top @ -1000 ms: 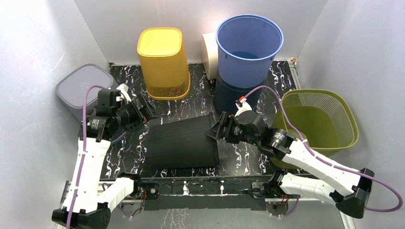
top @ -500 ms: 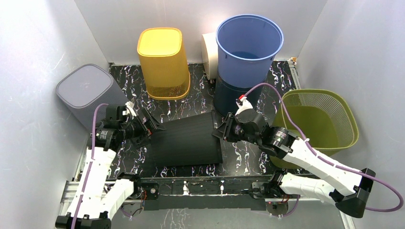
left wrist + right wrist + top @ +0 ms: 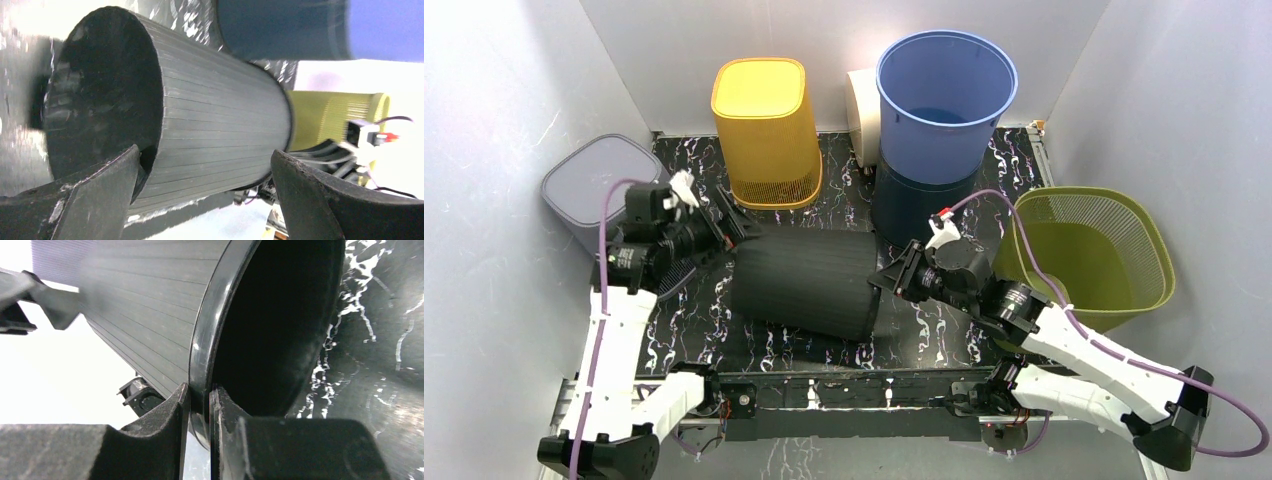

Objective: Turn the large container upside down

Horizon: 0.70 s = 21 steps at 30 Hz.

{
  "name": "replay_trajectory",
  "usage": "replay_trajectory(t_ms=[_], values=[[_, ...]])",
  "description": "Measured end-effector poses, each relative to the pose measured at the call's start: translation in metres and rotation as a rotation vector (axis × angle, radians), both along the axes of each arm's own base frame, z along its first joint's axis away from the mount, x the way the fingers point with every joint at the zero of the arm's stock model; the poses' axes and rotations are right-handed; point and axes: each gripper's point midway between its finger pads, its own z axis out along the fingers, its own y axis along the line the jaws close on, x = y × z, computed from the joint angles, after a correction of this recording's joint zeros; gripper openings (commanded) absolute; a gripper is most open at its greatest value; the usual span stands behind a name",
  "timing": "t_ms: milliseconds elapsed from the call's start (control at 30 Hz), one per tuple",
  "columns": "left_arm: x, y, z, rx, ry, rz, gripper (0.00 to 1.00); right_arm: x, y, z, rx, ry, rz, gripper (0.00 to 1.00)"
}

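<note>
The large container (image 3: pixel 804 280) is a black ribbed bin lying on its side mid-table, closed base to the left, open mouth to the right. My right gripper (image 3: pixel 886 280) is shut on its rim, one finger inside the mouth and one outside; the right wrist view shows the rim (image 3: pixel 200 340) pinched in that gripper (image 3: pixel 199 390). My left gripper (image 3: pixel 729 228) stands open at the base end. In the left wrist view its fingers straddle the ribbed wall (image 3: pixel 210 115), one fingertip (image 3: pixel 127 160) near the base edge, the gripper (image 3: pixel 205 152) holding nothing.
A yellow bin (image 3: pixel 764 130) stands at the back, a blue bucket (image 3: pixel 944 95) stacked on a dark one (image 3: pixel 914 200) beside it. An olive mesh basket (image 3: pixel 1094 250) sits right, a grey bin (image 3: pixel 594 185) left. White walls enclose the table.
My right gripper has closed on the container's rim. The container has turned and shifted a little toward the back. My left gripper dipped, then came back up to the base end.
</note>
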Motion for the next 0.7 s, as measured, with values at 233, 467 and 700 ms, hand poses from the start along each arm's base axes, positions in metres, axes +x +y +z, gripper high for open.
replay_trajectory(t_ms=[233,467,700], values=[[0.028,-0.008,0.082,-0.057,-0.274,-0.045,0.98,-0.008,0.023,-0.030,0.103,0.105,0.048,0.00],[0.019,-0.033,0.110,-0.248,-0.362,-0.128,0.98,-0.008,0.041,-0.081,0.087,0.195,0.065,0.03],[0.009,-0.053,0.118,-0.388,-0.334,-0.223,0.98,0.008,0.053,-0.111,0.062,0.218,0.024,0.43]])
